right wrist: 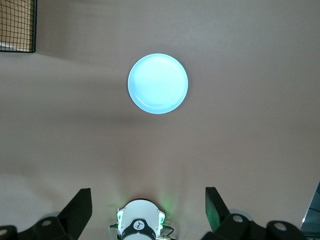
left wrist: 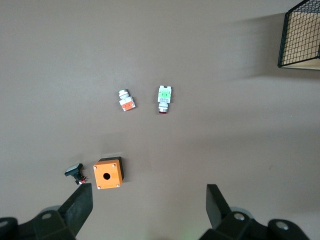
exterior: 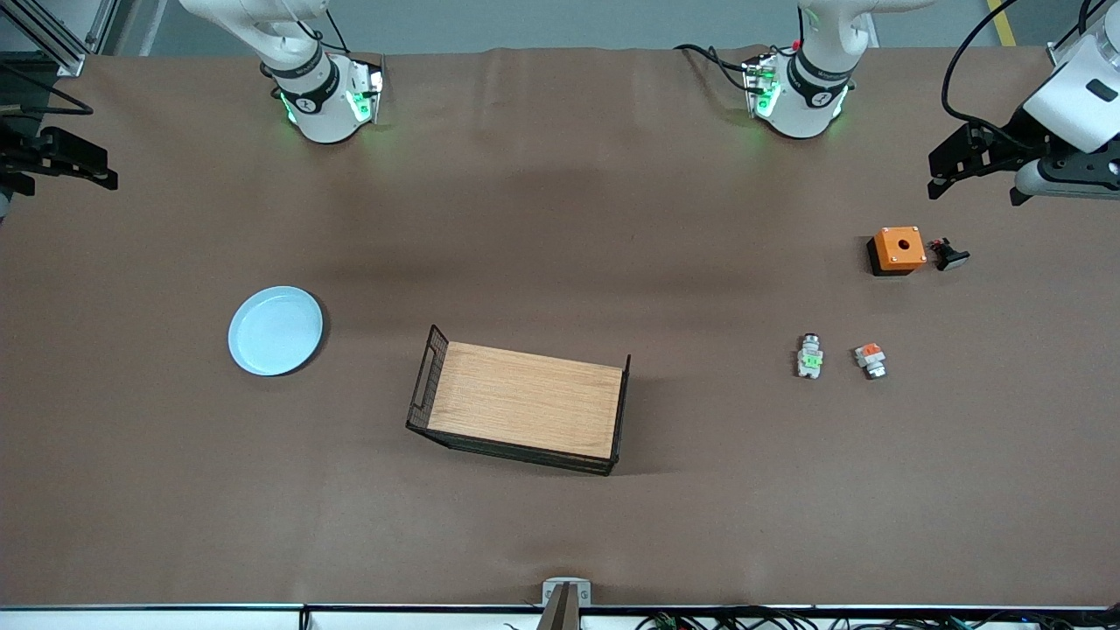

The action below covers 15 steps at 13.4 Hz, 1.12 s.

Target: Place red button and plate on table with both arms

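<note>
The green-middled white button (exterior: 810,355) and round pale-blue plate (exterior: 276,331) lie on the brown counter (exterior: 560,219). The wide, empty left pincer (left wrist: 150,190) and right pincer (right wrist: 147,190), up at the frame's two side edges, are best held high.

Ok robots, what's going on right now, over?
Left gripper open, over table's left-arm end. Right gripper open, over right-arm end. Green-centred white button and pale-blue round plate lie untouched. Nothing in the way.

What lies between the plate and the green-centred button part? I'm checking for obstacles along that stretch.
The wood-topped wire tray sits between the plate and the red button, slightly nearer the front camera than both. The front view shows it; otherwise only bare table.
</note>
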Each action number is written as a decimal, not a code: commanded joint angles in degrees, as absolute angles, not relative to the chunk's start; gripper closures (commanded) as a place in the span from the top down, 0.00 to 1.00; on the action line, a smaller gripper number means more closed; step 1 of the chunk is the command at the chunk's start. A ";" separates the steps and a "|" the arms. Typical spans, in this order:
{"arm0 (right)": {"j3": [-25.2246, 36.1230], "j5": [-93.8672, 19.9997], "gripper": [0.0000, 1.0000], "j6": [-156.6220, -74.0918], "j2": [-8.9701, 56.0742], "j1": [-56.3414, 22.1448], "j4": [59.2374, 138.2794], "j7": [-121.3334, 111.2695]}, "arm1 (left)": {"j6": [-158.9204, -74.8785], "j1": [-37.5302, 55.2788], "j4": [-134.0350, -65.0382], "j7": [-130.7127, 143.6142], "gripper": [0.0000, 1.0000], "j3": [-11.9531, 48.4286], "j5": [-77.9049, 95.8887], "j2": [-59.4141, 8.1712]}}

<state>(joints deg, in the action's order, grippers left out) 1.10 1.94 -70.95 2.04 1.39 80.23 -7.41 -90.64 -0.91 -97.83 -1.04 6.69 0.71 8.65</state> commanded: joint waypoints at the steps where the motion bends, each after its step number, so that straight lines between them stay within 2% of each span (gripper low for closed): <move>1: 0.00 3.08 1.00 -70.93 0.79 2.29 81.04 -7.38 | -90.44 -1.32 -97.91 -0.70 1.00 6.86 0.88 9.49; 15: 0.26 1.32 1.00 -72.68 1.41 1.58 80.95 -9.49 | -88.51 -0.62 -97.82 -0.62 1.00 6.95 0.97 10.46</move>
<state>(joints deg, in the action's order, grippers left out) 0.42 1.70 -72.27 2.04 1.28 80.36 -8.79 -89.65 -0.74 -97.64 -1.04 6.95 0.71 9.37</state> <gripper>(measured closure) 0.000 0.000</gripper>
